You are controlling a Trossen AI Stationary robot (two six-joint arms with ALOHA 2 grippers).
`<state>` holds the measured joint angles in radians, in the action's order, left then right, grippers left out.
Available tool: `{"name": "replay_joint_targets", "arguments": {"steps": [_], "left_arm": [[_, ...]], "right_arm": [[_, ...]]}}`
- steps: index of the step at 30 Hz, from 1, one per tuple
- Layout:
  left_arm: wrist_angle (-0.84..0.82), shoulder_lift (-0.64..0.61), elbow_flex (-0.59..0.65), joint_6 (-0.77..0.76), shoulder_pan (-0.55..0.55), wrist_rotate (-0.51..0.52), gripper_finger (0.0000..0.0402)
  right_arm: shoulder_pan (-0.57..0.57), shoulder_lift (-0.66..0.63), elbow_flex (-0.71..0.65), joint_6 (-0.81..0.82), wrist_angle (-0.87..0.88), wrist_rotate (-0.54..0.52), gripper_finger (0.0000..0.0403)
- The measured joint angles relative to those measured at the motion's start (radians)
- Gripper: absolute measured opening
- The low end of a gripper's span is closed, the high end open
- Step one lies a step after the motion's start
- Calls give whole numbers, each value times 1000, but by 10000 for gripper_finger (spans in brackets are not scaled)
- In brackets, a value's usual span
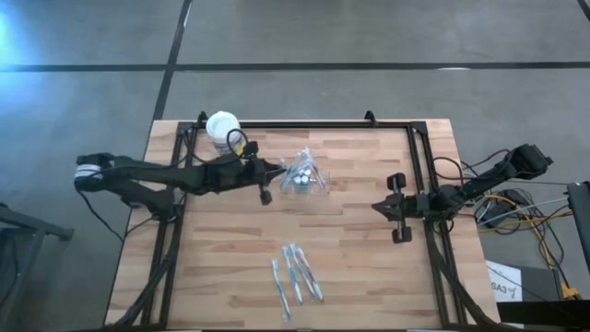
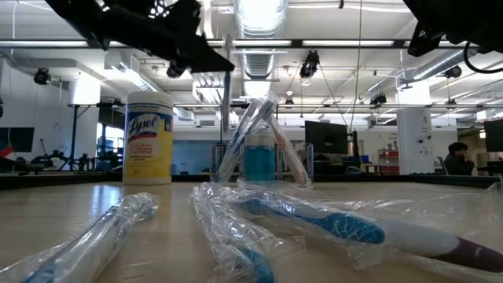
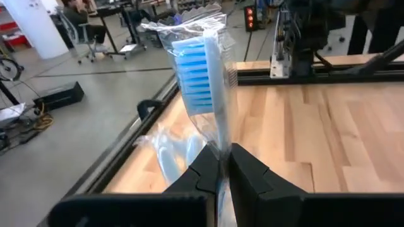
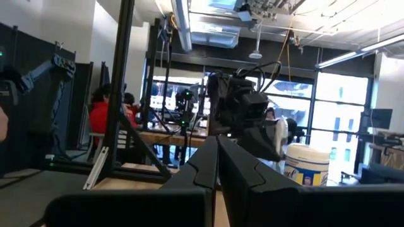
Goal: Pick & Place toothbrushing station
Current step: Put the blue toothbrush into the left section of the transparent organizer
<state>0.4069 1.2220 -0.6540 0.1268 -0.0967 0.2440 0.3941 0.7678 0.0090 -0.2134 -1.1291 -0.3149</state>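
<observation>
Brushes [image 1: 295, 275]: wrapped, loose on table's [image 1: 369, 277] near edge
Left gripper [image 3: 219, 171]: fingers clamped on wrapped blue toothbrush [image 3: 201, 82], just beside holder [image 1: 304, 178]
Holder: mid-table, toward far edge
Right gripper [image 1: 398, 207]: fingers closed, empty, right side

The small clear plastic holder of toothbrushes [image 1: 304, 177] stands mid-table toward the far edge, with the white-lidded yellow canister [image 1: 222, 127] at the far left corner. Several plastic-wrapped toothbrushes [image 1: 295, 275] lie loose near the front edge of the wooden table [image 1: 359, 249].
</observation>
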Motion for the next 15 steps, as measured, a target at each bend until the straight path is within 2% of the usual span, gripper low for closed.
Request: {"name": "replay_joint_targets", "arguments": {"steps": [15], "left_arm": [[96, 174, 11, -8, -33, 18, 17]], "right_arm": [[0, 0, 0, 5, -4, 0, 8]]}}
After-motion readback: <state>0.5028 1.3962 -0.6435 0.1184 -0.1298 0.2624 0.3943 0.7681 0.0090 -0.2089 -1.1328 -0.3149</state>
